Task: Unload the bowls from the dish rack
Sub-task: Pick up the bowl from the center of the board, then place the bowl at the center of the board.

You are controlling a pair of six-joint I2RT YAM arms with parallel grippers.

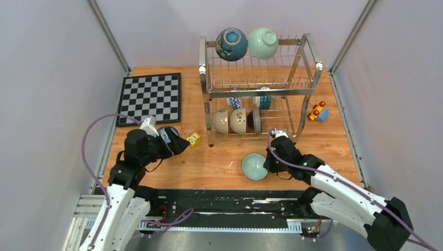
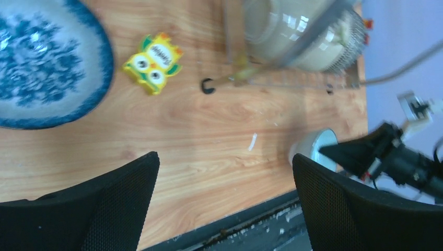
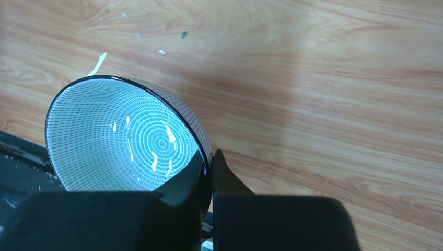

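One wooden counter (image 1: pixel 219 162) carries everything I can see from the top camera. The dish rack (image 1: pixel 251 92) stands at its far middle, two tiers of silver wire in a chrome frame. To its left the chessboard (image 1: pixel 150 97) lies flat at the far left corner.

On the rack's upper tier a dark blue bowl (image 1: pixel 231 44) and a mint green bowl (image 1: pixel 263 43) sit side by side, both with their feet turned toward the camera. In the lower tier two cream bowls (image 1: pixel 221 121) stand on edge next to a dark-rimmed bowl (image 1: pixel 256 120). Two blue-marked bowls (image 1: pixel 235 100) stand behind them.

In front of the rack, near the counter's front edge, my right gripper (image 3: pixel 209 162) is pressed together on the rim of a pale green bowl (image 3: pixel 123 141). One finger is inside and one outside, and the bowl's inside shows fine rings. I cannot tell whether its foot touches the wood.

At the left, my left gripper (image 2: pixel 224 172) is spread wide with nothing between its fingers. It hangs just beside a blue-and-white bowl (image 2: pixel 42 68) that rests mouth up on the counter.

A toy car (image 1: pixel 317 112) sits to the right of the rack. A yellow owl block (image 2: pixel 153 63) lies between the blue-and-white bowl and the rack's near left leg.
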